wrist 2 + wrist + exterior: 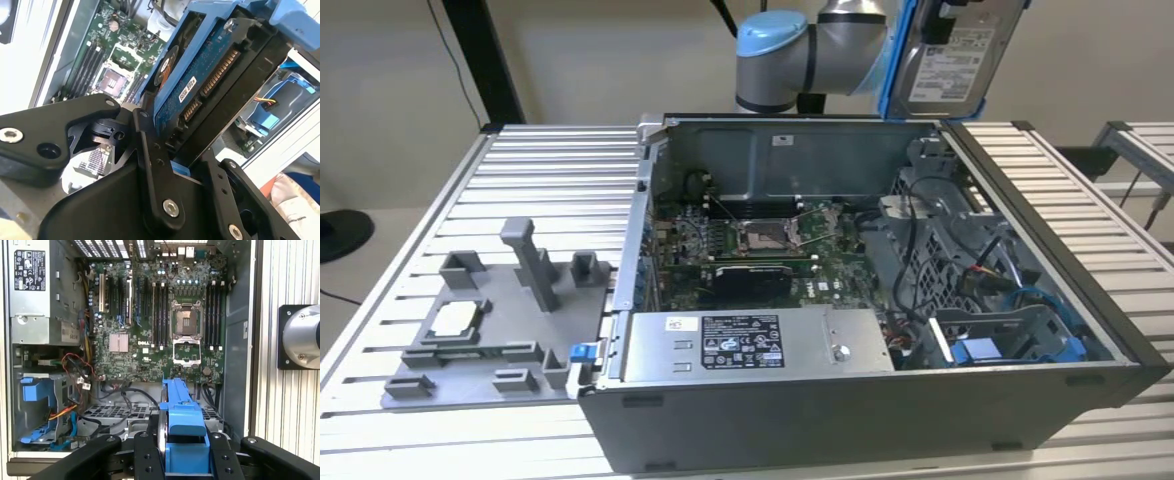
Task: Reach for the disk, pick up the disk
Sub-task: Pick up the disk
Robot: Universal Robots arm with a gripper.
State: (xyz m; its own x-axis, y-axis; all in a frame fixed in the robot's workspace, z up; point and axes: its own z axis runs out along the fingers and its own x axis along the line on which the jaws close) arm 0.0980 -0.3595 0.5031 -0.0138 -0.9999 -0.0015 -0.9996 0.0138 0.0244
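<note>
- disk [947,58] already picked up, held high above the open computer case [854,420] at its far side, near the arm's blue joint [771,38]
- gripper [172,150] clamped on disk in blue bracket [184,425]
- reach and pick both look done

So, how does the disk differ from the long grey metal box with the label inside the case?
The disk is held up above the open computer case by the gripper, standing on edge; the long grey metal box lies flat inside the case. The disk has a bright blue bracket around it; the box has none. The disk looks smaller than the box. Both are grey metal with a printed label.
</note>
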